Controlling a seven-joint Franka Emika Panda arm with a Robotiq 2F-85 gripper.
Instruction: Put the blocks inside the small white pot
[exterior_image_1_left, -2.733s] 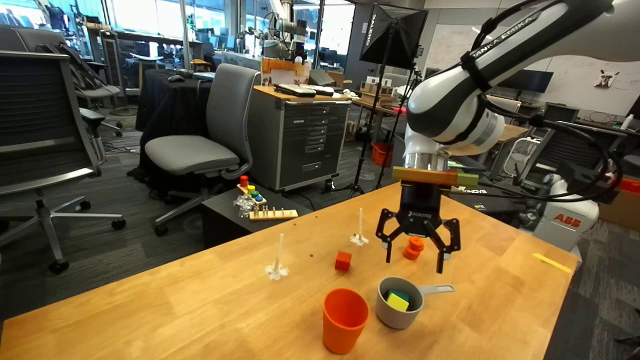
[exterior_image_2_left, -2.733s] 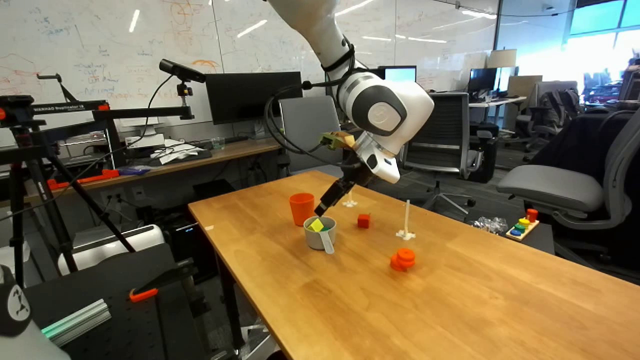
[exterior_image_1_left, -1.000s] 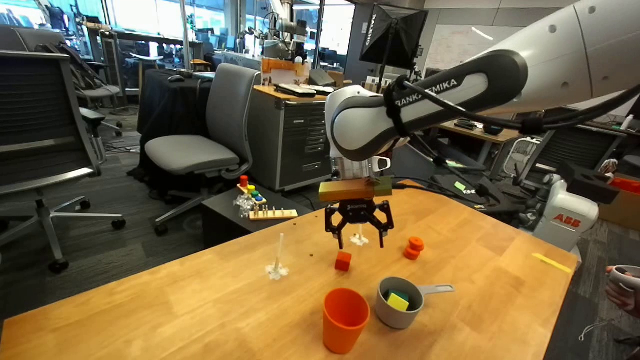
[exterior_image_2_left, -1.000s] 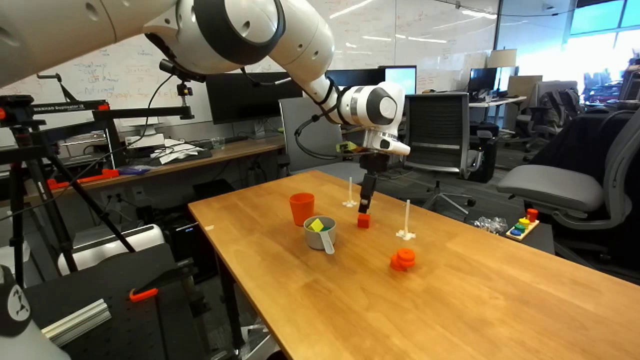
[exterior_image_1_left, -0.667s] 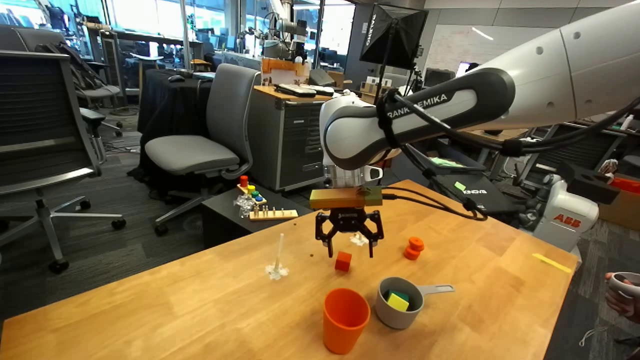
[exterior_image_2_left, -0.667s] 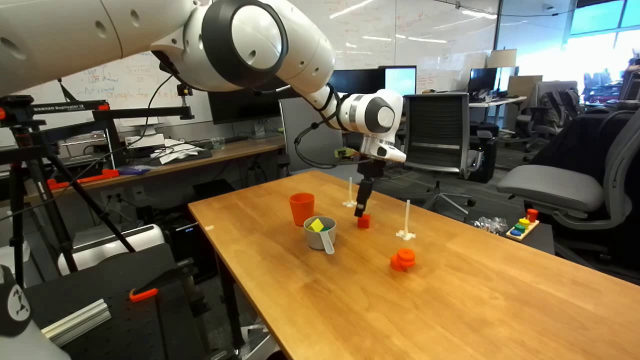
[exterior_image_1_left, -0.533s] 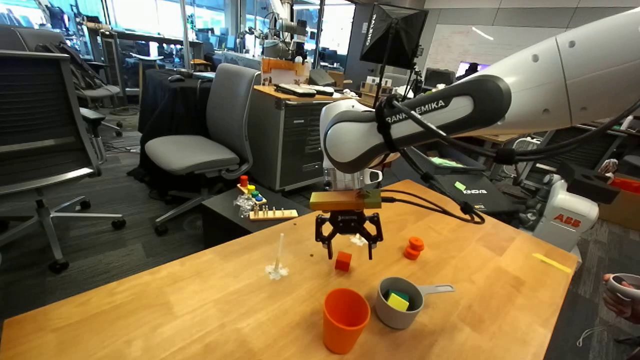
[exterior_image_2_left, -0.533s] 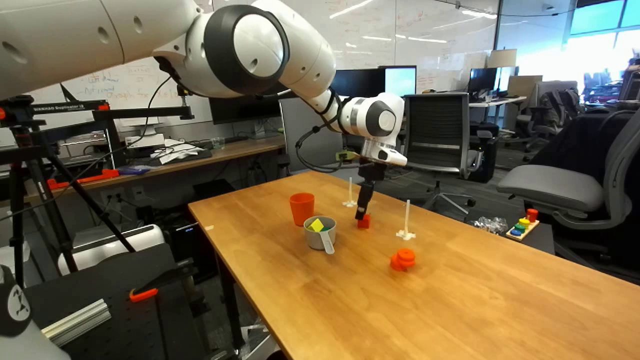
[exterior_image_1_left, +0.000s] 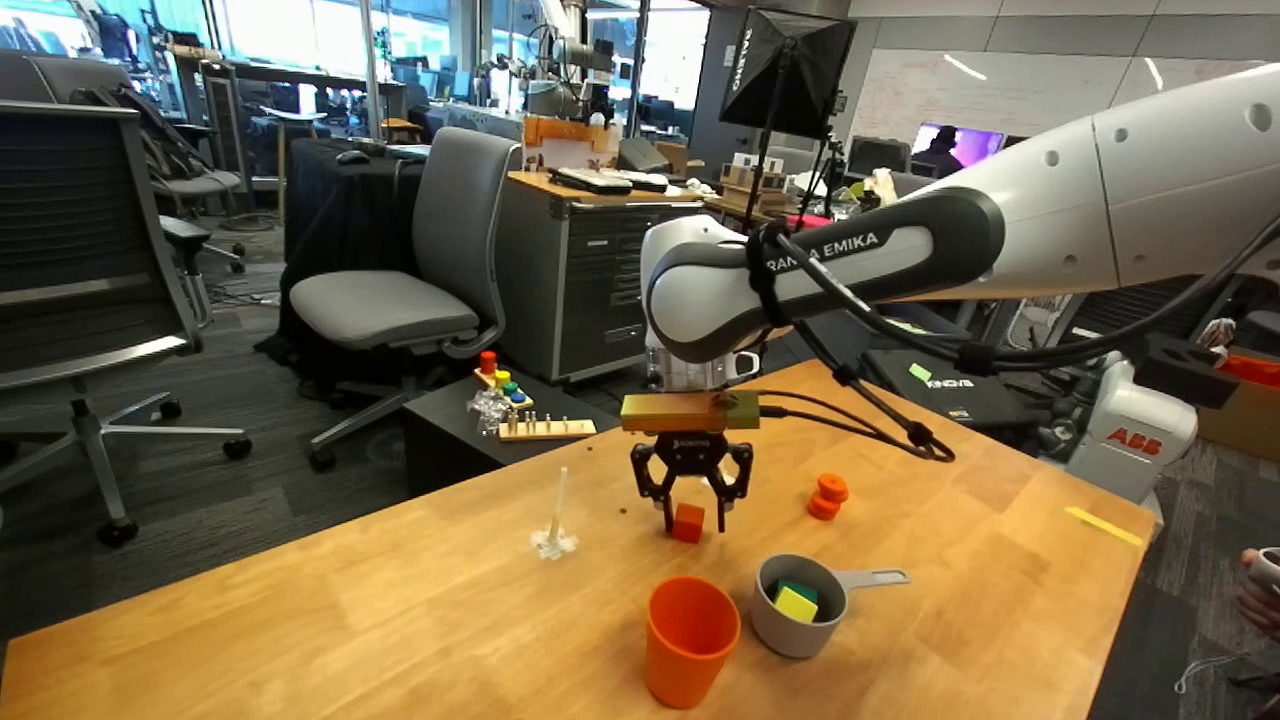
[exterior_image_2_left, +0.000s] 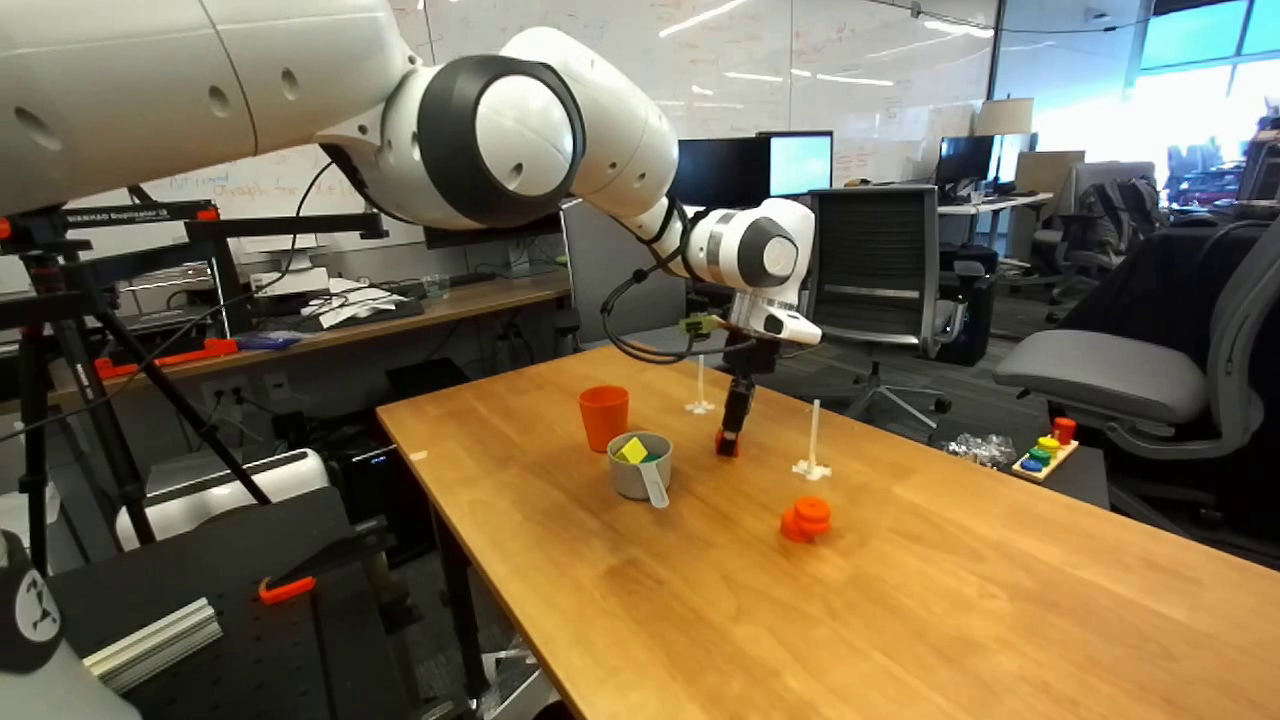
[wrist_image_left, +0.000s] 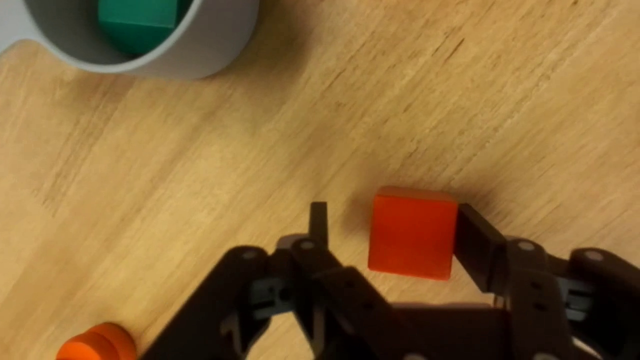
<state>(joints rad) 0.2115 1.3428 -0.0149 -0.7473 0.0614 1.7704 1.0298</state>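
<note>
Where pot (exterior_image_1_left: 785, 637) stands, yellow block (exterior_image_1_left: 796, 604), green block (wrist_image_left: 138, 14) inside (red block (wrist_image_left: 412, 236) outside)

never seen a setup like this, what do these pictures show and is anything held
This is a robot arm with a two-fingered gripper. Two pictures come from cameras outside it; the close-up is taken from its wrist. On the wooden table are a red block, an orange cup, a rounded orange piece, two upright sticks and a grey-white pot containing a yellow block and a green block. Nothing is held: the gripper is open around the red block, one of its fingers seemingly touching it, the other apart.
</note>
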